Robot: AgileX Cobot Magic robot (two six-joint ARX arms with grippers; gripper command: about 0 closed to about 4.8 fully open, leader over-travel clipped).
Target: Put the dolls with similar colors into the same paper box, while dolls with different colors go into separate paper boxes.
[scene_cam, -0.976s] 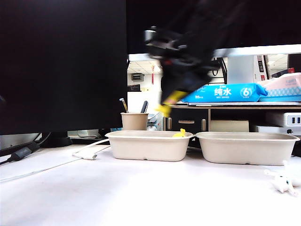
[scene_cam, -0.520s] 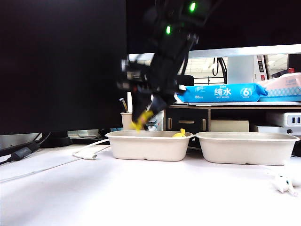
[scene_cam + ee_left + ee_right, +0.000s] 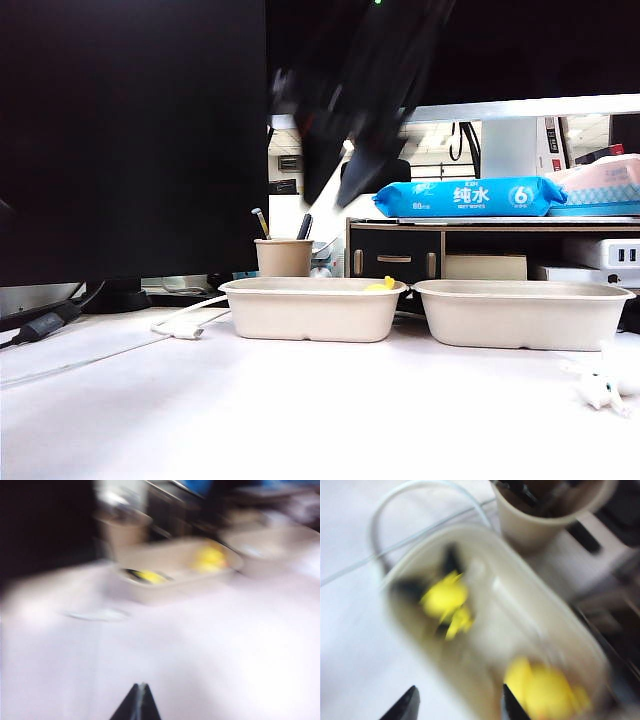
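Two beige paper boxes stand side by side, the left one (image 3: 310,312) and the right one (image 3: 520,318). In the left box lie two yellow dolls: the black-eared one (image 3: 445,597) and the plain duck-like one (image 3: 545,687), whose top shows over the rim (image 3: 380,285). My right gripper (image 3: 459,690) hangs open and empty above that box, a dark blur (image 3: 335,185) in the exterior view. A small white cat-like doll (image 3: 603,388) lies on the table at the front right. My left gripper (image 3: 141,686) is shut and empty, low over the bare table in front of the boxes (image 3: 175,577).
A beige pen cup (image 3: 285,257) stands right behind the left box, also close by in the right wrist view (image 3: 540,510). A white cable (image 3: 185,325) lies left of the boxes. A monitor fills the back left; a shelf with blue wet wipes (image 3: 465,197) is behind.
My right gripper carried the yellow black-eared doll down and left to the left box, opened, and has risen without it. The doll now lies in the box.
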